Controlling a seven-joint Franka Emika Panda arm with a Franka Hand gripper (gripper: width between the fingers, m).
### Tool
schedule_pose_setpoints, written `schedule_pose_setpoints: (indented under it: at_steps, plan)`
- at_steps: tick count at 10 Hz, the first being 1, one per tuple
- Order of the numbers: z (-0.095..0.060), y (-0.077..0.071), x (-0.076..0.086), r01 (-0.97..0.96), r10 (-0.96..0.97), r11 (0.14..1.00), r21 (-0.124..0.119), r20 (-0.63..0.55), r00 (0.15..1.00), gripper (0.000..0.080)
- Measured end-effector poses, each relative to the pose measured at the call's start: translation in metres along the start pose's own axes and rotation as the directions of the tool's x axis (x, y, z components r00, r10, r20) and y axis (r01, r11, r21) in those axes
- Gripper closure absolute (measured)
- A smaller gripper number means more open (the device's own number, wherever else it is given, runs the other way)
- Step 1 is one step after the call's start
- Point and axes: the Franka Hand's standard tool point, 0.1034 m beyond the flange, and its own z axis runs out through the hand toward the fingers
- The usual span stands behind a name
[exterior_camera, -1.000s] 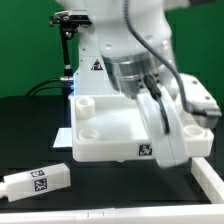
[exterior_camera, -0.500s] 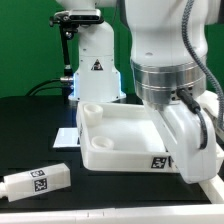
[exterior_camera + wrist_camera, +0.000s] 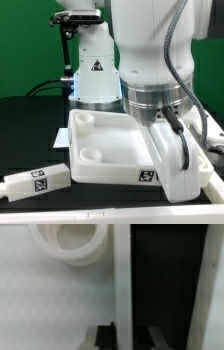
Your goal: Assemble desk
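Near edge: a white strip borders a matte black surface.

Exterior view's left front: one loose leg, a blocky square piece of white plastic, lies on its side with a black-and-white tag showing. It is just beside the near corner of the desk top. Contact between the two cannot be determined.

The desk top is smooth white plastic with a raised rim. Two round corner sockets face upward and a tag sits on the near wall.

The white robot arm stands over the panel's side at the exterior view's right and hides that edge.

Wrist view: the dark fingers straddle the rim. The jaws are clenched on the desk top's edge wall, with black surface on the outer side.

Behind: the white robot base carries a triangular warning label, and a black stand rises beside it. A green backdrop closes the room.
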Motion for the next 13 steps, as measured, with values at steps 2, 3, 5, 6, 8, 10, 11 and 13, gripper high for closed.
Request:
schedule_pose_setpoints:
  at_steps: [2,3,5,6,8,10,11,13]
  plan:
    - [0.012,-0.012,0.003,-0.001,0.001,1.0,-0.006,-0.032,1.0,0.0745]
    - [0.011,-0.022,0.003,0.011,-0.012,1.0,-0.013,-0.079,0.997,0.0745]
    - [-0.004,-0.03,-0.002,0.049,-0.052,0.998,-0.031,-0.133,0.99,0.0745]
    - [0.001,-0.03,0.001,0.044,-0.048,0.999,-0.03,-0.133,0.99,0.0745]
    - [0.002,-0.029,0.001,0.045,-0.049,0.999,-0.031,-0.133,0.99,0.0745]
    - [0.001,-0.031,0.001,0.023,-0.026,0.999,-0.026,-0.138,0.99,0.0745]
    - [-0.001,-0.034,0.001,-0.006,0.004,1.0,-0.014,-0.14,0.99,0.0745]
    - [-0.009,-0.042,0.0,-0.044,0.047,0.999,0.022,-0.142,0.989,0.0745]
